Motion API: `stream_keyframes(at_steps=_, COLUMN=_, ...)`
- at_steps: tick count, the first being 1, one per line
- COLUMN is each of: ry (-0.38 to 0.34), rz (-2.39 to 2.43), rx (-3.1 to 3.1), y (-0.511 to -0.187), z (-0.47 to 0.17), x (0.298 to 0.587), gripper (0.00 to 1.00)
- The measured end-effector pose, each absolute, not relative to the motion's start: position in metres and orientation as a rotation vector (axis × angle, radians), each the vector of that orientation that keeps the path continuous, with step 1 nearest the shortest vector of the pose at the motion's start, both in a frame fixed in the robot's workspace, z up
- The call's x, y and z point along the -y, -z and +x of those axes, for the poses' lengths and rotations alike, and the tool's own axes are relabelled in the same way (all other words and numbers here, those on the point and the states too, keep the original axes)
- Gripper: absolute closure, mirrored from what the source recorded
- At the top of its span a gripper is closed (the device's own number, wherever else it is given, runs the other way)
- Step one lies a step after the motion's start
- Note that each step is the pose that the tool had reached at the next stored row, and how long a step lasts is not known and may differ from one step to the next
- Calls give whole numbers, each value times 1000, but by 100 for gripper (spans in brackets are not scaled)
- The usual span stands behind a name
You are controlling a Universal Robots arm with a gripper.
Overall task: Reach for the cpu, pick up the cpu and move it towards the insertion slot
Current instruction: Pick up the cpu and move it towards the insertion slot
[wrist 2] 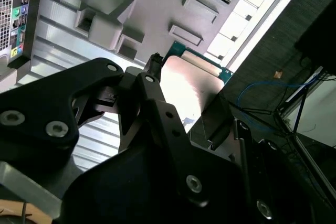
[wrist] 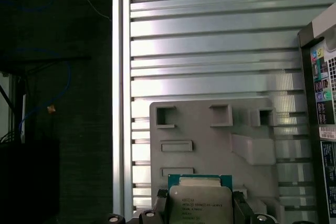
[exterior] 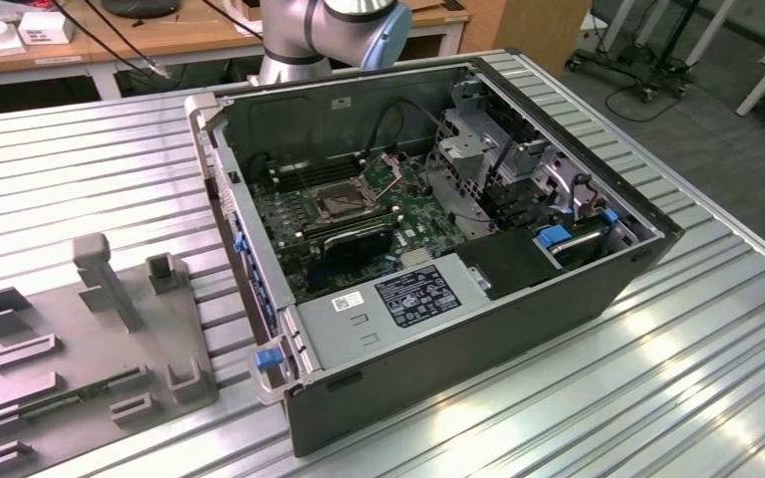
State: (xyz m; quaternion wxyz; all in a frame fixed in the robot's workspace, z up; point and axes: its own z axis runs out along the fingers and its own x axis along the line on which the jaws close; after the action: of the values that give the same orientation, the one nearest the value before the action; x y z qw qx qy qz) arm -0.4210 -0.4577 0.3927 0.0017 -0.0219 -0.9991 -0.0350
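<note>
ribbed metal worktop [wrist: 210, 51] is passing below; my hand [wrist 2: 181, 111] is clamping the cpu [wrist: 200, 203], carrying it above the grey fixture [wrist: 210, 135].

Bright overhead light, glare on table [exterior: 701, 349]

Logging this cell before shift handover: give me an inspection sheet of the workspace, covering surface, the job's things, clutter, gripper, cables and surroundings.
Surface: ribbed metal table, bare strips around the case.
Job's things: cpu held between the gripper's fingers over the grey plastic fixture; also seen in the second wrist view. Insertion slot sits inside the open computer case.
Clutter: nothing seen beyond the fixture's posts and recesses.
Gripper: gripper shut on the cpu's edges.
Cables: dark leads inside the case; blue cable on the floor.
Surroundings: wooden desk behind the arm's base; cart wheels on the floor.
</note>
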Motion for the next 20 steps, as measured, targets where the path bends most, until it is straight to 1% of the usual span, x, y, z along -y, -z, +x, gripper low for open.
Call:
stream_keyframes(at_steps=11, ry=110, rz=-70, rx=3136, y=-406, z=-420, x=456, gripper=45)
stream_keyframes(at_steps=20, ry=109, rz=-70, rx=3135, y=-406, z=-392, x=453, gripper=45)
